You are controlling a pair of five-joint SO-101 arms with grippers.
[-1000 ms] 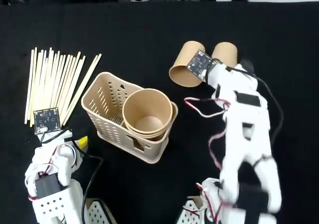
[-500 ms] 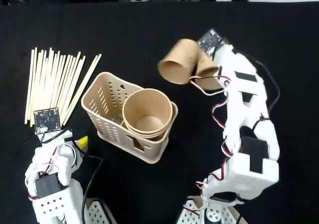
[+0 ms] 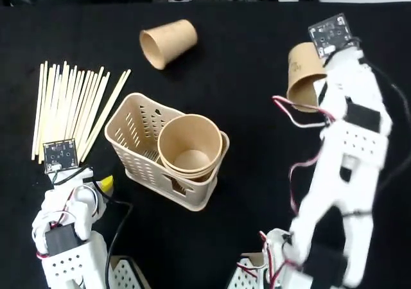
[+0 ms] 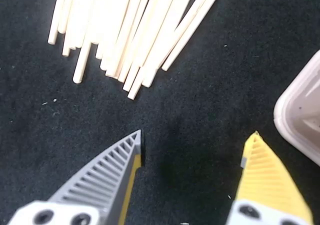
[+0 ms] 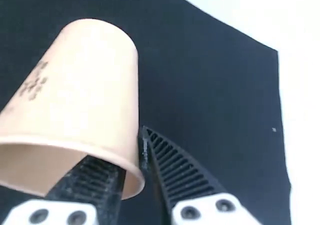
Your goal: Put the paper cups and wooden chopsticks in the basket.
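Observation:
My right gripper (image 5: 131, 152) is shut on the rim of a tan paper cup (image 5: 75, 105), one finger inside and one outside. In the high view that cup (image 3: 302, 76) hangs tilted over the right side of the table. A second paper cup (image 3: 168, 41) lies on its side at the back. The beige basket (image 3: 131, 131) stands mid-table with stacked cups (image 3: 190, 144) in it. Several wooden chopsticks (image 3: 70, 106) lie in a fan at the left. My left gripper (image 4: 196, 133) is open just short of the chopsticks' (image 4: 130, 30) near ends, holding nothing.
The basket's corner (image 4: 300, 120) is close beside my left gripper's yellow finger (image 4: 262, 170). The left arm (image 3: 64, 225) stands at the front left, the right arm (image 3: 347, 167) along the right side. The black cloth ends at the far edge.
The right arm swung right and back with one cup in its gripper. The other cup, which lay next to it, went off to the back left. The left arm stayed still.

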